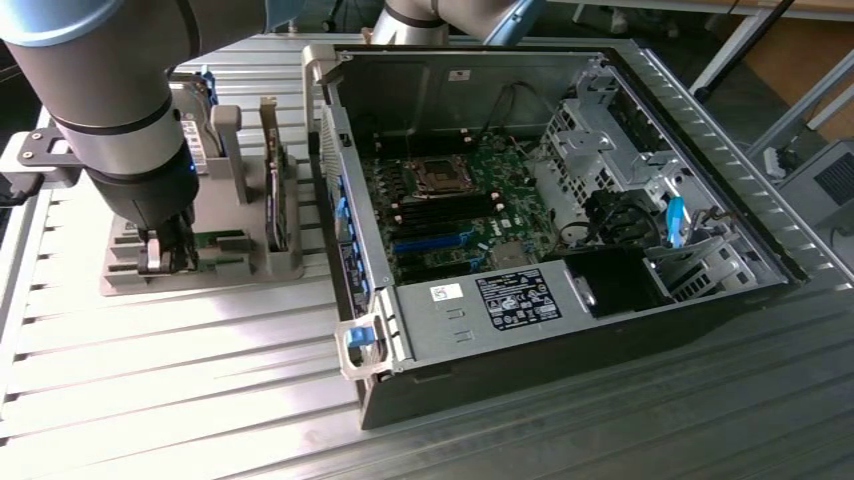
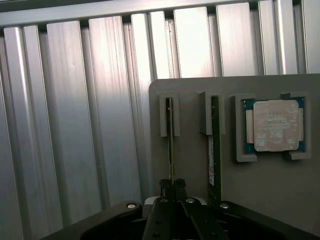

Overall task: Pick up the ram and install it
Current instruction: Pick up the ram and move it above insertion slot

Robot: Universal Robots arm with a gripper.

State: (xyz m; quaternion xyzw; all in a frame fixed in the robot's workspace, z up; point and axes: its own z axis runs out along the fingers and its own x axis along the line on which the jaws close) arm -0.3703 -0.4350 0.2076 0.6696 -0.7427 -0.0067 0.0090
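The ram is a thin green stick seen edge-on, standing in a slot of the grey holder. My gripper sits over the middle of it, its black fingers pressed together on the stick's edge. A second ram stick stands in the neighbouring slot, untouched. In the exterior view my gripper reaches down into the grey holder at the exterior view's left, beside the open computer case. The motherboard lies inside the case.
A square silver processor chip rests in its own pocket of the holder. An upright expansion card stands in the holder between my arm and the case wall. Ribbed metal tabletop surrounds everything.
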